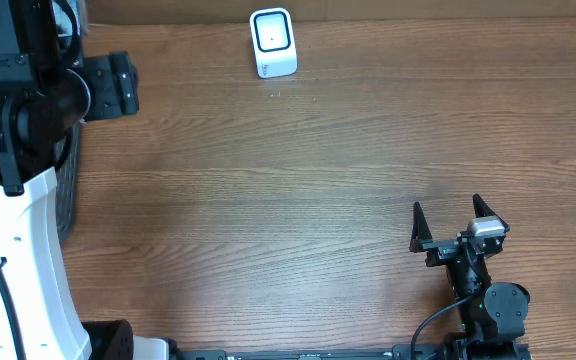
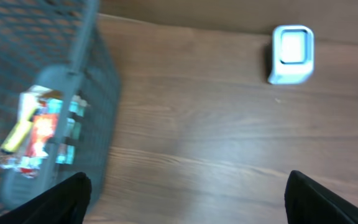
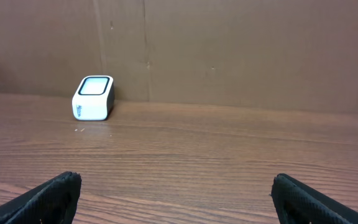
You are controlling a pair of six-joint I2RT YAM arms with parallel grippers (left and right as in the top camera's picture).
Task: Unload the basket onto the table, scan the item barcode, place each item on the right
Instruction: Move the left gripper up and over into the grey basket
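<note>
No readable text anywhere. The scanner (image 3: 93,98) has a small dark mark low on its white front face in the right wrist view, too small to make out. In the overhead view the same spot shows only tiny specks, also illegible. The left wrist view is motion-blurred: the packets (image 2: 33,130) in the mesh basket (image 2: 98,93) carry red, yellow and teal print, but no letters, brand or barcode digits resolve. No numbers, signs or logos are legible on any other surface.
</note>
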